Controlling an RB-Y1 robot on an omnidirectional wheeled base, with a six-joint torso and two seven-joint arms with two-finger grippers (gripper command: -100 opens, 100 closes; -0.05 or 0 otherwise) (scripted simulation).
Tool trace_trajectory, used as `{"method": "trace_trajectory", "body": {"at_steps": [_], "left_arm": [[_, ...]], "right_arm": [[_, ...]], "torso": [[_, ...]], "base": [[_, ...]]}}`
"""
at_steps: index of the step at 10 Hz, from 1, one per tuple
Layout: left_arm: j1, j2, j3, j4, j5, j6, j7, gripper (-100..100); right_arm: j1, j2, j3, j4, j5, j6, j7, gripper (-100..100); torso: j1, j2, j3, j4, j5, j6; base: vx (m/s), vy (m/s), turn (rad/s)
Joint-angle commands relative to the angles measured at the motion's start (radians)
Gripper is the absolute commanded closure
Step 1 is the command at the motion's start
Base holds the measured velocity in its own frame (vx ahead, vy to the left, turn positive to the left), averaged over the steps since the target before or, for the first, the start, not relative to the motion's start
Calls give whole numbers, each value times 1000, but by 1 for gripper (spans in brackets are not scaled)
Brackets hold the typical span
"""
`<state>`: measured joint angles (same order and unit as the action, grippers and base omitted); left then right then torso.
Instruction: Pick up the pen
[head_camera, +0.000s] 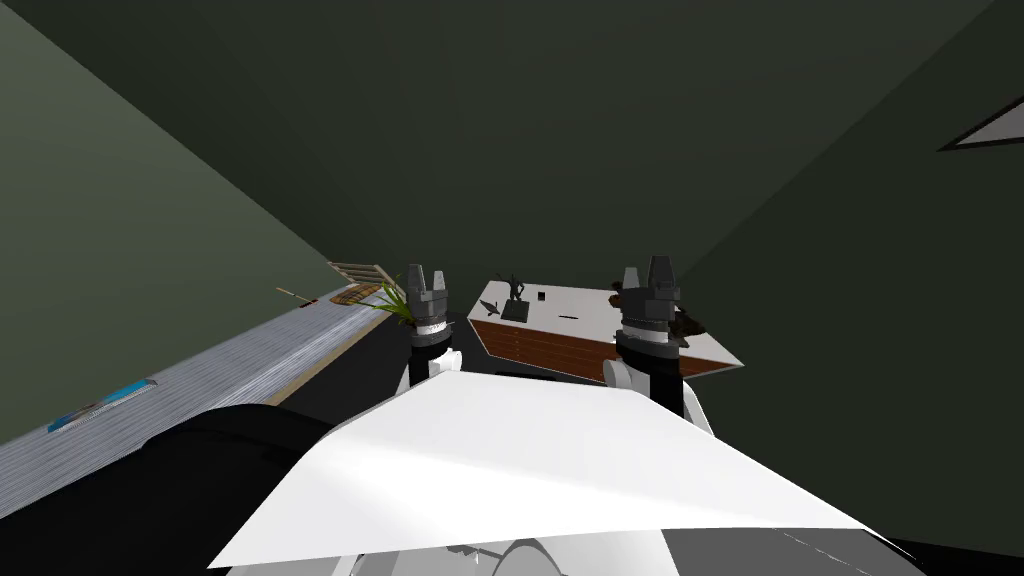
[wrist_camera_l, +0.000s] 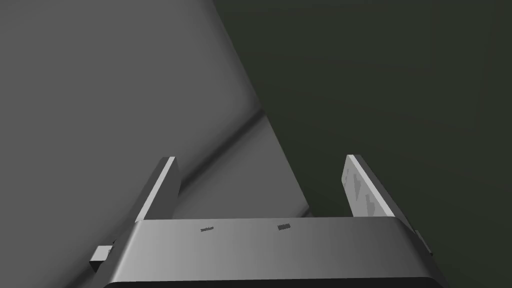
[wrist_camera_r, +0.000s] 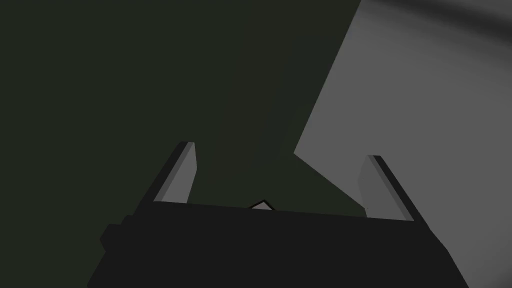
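— Dark green walls, dim room. Where's the white-topped counter with the brown wooden front (head_camera: 592, 306)?
— Ahead, well beyond both sets of fingers. A thin dark sliver on its top, likely the pen (head_camera: 568, 318), lies between the two pairs, somewhat toward the right.
— Fingers?
— Left gripper (wrist_camera_l: 260, 159) and right gripper (wrist_camera_r: 281, 151): both pairs spread, holding nothing.
— Step?
— Approach, barely begun, I'd judge. Next: close on the counter, then lower one hand so its fingers straddle the thin shaft.

L fingers (wrist_camera_l: 362, 192) wide apart
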<state>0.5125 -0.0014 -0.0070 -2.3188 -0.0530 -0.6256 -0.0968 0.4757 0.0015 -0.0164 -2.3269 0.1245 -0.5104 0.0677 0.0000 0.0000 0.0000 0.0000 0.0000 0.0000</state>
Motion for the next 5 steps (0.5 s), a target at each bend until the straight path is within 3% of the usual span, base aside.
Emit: {"method": "trace_trajectory", "body": {"at_steps": [1,5], "left_arm": [[0,0,0,0,0,0,0,0],[0,0,0,0,0,0,0,0]], "right_arm": [[12,-33,-3,-2,6,3,7,-100],[76,-119,-16,-6,44,20,43,-100]], "torso": [[0,0,0,0,0,0],[-1,0,0,0,0,0]], "base": [[0,-2,63],[-4,-14,134]]}}
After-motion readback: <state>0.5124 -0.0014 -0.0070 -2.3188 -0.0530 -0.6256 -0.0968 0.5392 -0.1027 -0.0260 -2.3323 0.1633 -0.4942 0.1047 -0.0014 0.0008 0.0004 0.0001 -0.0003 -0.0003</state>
